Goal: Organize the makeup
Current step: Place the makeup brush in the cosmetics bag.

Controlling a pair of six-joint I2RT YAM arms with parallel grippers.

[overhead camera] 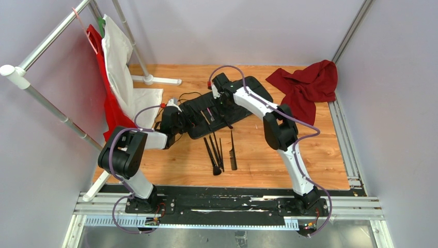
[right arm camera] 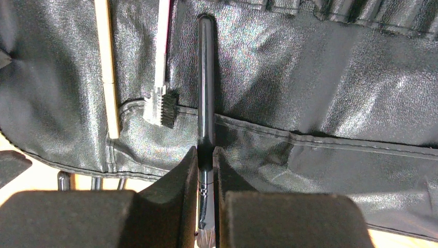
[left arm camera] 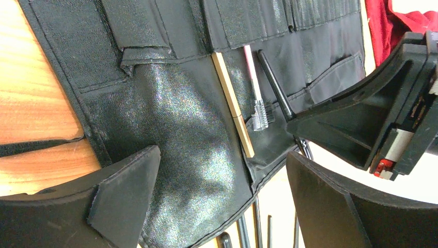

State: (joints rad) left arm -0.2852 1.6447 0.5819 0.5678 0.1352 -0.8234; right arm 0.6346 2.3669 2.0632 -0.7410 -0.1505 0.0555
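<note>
The right gripper (right arm camera: 205, 155) is clenched on the bristle end of a black-handled brush (right arm camera: 206, 77). The brush handle lies straight up across the black roll-up case (right arm camera: 320, 77), just beside a pink-handled brush (right arm camera: 162, 51) and a tan-handled one (right arm camera: 106, 67) that also rest on the case. The left gripper (left arm camera: 222, 155) hangs over the case's left end with its jaws wide apart, grasping nothing, while the other black brushes (overhead camera: 214, 155) and the thin comb (overhead camera: 233, 152) lie side by side on the wooden table (overhead camera: 310, 165), just in front of the case's near edge.
</note>
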